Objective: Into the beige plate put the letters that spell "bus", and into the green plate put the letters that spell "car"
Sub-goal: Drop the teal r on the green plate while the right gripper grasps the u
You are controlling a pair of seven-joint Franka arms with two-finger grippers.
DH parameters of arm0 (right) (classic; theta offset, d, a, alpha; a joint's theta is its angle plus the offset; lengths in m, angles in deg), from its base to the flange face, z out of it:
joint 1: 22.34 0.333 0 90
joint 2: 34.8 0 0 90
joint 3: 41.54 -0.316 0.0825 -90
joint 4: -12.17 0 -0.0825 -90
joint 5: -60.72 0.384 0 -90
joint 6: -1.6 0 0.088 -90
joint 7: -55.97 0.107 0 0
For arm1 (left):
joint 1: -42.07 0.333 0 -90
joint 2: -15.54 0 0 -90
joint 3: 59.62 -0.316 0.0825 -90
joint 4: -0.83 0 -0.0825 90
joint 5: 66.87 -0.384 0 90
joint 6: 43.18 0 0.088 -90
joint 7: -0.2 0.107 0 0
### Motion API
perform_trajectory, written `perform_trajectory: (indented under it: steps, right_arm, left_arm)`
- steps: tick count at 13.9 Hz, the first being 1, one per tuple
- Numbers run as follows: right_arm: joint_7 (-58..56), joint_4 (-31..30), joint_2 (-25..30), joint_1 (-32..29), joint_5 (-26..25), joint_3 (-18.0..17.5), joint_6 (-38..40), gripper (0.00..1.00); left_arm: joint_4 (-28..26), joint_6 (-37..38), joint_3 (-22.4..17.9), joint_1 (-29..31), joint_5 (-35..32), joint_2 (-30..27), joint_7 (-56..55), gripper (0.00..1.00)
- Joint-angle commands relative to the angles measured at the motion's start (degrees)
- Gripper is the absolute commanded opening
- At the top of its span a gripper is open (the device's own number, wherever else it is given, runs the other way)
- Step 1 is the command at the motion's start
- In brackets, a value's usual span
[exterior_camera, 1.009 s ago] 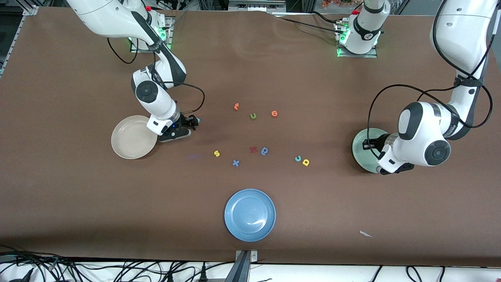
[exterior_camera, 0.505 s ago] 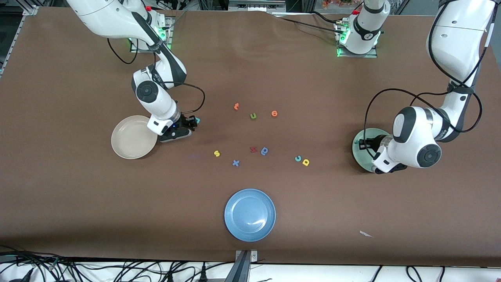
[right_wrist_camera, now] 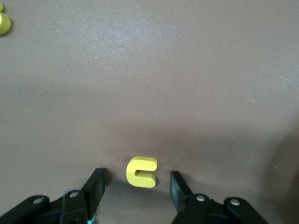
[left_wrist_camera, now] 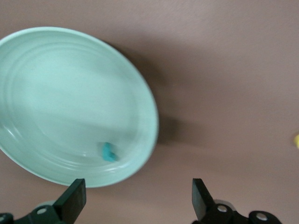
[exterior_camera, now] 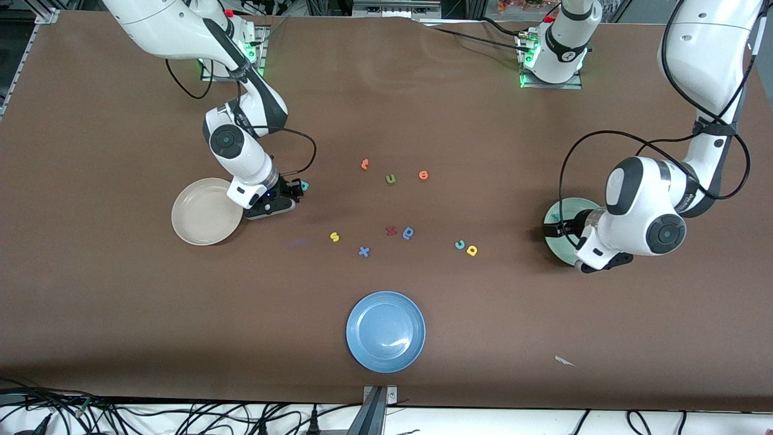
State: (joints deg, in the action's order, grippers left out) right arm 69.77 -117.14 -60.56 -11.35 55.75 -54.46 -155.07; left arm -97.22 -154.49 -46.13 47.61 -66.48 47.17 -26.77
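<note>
My right gripper (exterior_camera: 297, 188) (right_wrist_camera: 137, 176) is down at the table beside the beige plate (exterior_camera: 202, 212), open, one finger on each side of the yellow "u" (right_wrist_camera: 141, 171) with a gap on both sides. A teal letter (exterior_camera: 305, 186) shows at its tip. The yellow "s" (exterior_camera: 334, 237) lies nearer the front camera. My left gripper (exterior_camera: 551, 229) (left_wrist_camera: 138, 186) hangs open and empty over the rim of the green plate (left_wrist_camera: 56, 93) (exterior_camera: 558, 211). One teal letter (left_wrist_camera: 108, 152) lies in that plate. The teal "c" (exterior_camera: 459, 244) and yellow "a" (exterior_camera: 471, 250) lie side by side on the table.
Two orange letters (exterior_camera: 365, 164) (exterior_camera: 423, 175) and a green "u" (exterior_camera: 391, 179) lie mid-table. A red letter (exterior_camera: 391, 230), a blue rounded letter (exterior_camera: 409, 232) and a blue "x" (exterior_camera: 363, 251) lie nearer the camera. The blue plate (exterior_camera: 385, 331) sits near the front edge.
My left gripper opened, let the teal letter fall into the green plate and drew back to its rim. My right gripper's fingers have narrowed around the yellow "u".
</note>
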Motion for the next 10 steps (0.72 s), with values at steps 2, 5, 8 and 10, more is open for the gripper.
perform_trajectory:
  steps: [2,5,8,10]
  right_arm:
    - [0.6,-0.9,0.6,-0.3,-1.1,-1.1,-0.9,0.66]
    - [0.3,-0.8,1.1,-0.3,-2.9,-1.3,-0.8,0.66]
    - [0.2,-0.8,1.1,-0.4,-3.0,-1.4,-0.8,0.66]
    - [0.1,-0.8,1.1,-0.4,-3.0,-1.3,-0.8,0.65]
  left_arm:
    - [2.0,-6.7,0.8,-4.8,2.6,0.7,-15.6,1.0]
    - [2.2,-14.4,0.8,-8.4,2.9,3.6,-24.8,1.0]
    - [2.3,-20.2,0.7,-10.9,2.9,6.7,-33.7,1.0]
    - [2.3,-21.1,0.6,-13.0,2.6,8.0,-36.8,1.0]
